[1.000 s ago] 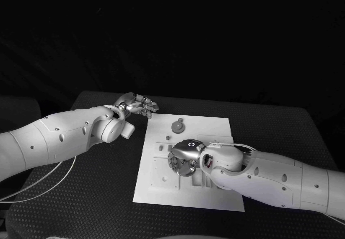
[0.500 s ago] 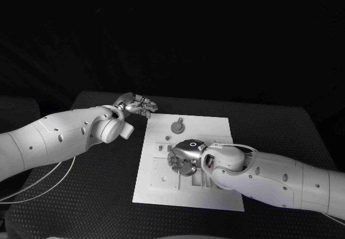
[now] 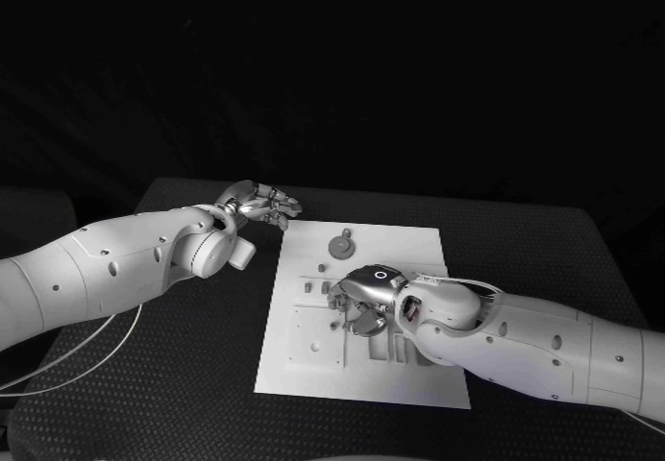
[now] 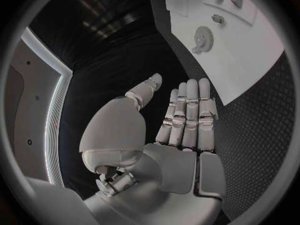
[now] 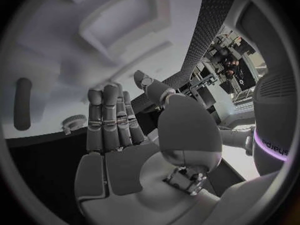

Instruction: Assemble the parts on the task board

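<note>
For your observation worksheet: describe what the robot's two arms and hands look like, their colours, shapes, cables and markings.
Both arms are smooth, rounded white shells dotted with small dark holes. Each ends in a silver, segmented many-fingered hand: the left hand and the right hand. Thin pale cables loop below the left arm and over the right arm's wrist. The right hand carries a small ring marking.

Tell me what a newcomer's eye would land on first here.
First, the white task board in the middle of the black table, with the right hand low over its centre, empty, fingers curled. Next, the left hand, off the board's far left corner, open and holding nothing. A round gear lies on the board's far end.
</note>
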Robot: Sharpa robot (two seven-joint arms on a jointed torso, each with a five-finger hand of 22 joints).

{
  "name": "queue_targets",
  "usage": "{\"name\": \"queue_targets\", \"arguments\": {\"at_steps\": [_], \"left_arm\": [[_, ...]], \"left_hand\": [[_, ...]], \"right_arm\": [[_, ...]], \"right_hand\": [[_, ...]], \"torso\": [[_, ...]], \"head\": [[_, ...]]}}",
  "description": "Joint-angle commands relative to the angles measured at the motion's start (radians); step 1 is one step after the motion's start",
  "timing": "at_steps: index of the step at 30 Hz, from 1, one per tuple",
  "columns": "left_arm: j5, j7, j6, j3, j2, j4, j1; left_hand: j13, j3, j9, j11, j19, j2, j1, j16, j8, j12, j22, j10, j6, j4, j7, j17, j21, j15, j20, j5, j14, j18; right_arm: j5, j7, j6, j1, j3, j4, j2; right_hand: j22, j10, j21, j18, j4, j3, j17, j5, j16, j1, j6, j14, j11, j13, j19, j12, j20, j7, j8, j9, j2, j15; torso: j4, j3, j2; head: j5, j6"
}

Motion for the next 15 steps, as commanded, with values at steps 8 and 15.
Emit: {"name": "queue_targets", "arguments": {"at_steps": [8,15], "left_arm": [[0.007,0.012,0.013,0.001,-0.004,0.002,0.004],[0.007,0.014,0.014,0.000,-0.006,-0.001,0.003]], "left_hand": [[-0.001,-0.001,-0.001,-0.001,0.001,-0.001,-0.010,-0.005,0.001,-0.004,-0.001,-0.004,-0.005,0.007,0.000,0.002,-0.006,0.007,0.007,-0.004,-0.002,0.012],[-0.001,-0.001,-0.001,-0.001,0.001,0.000,-0.009,-0.005,0.001,-0.004,-0.001,-0.004,-0.004,0.008,0.000,0.003,-0.006,0.007,0.006,-0.004,-0.002,0.012]], "right_arm": [[0.120,0.015,-0.068,0.044,0.031,0.069,-0.116],[0.118,-0.014,-0.018,0.086,0.058,0.065,-0.193]], "right_hand": [[0.008,0.028,0.019,0.049,0.014,-0.006,0.015,0.001,0.020,-0.007,-0.002,0.024,-0.013,0.011,0.022,0.015,0.000,-0.006,0.006,0.006,-0.007,-0.013],[0.006,0.026,0.019,0.049,0.044,-0.012,0.016,0.001,0.018,-0.038,-0.029,0.025,-0.014,0.015,0.026,0.013,-0.003,0.005,-0.006,0.000,-0.036,-0.014]], "torso": [[-0.0018,0.0000,0.000],[-0.0068,-0.0004,-0.003]], "head": [[-0.012,0.018],[-0.023,0.029]]}}
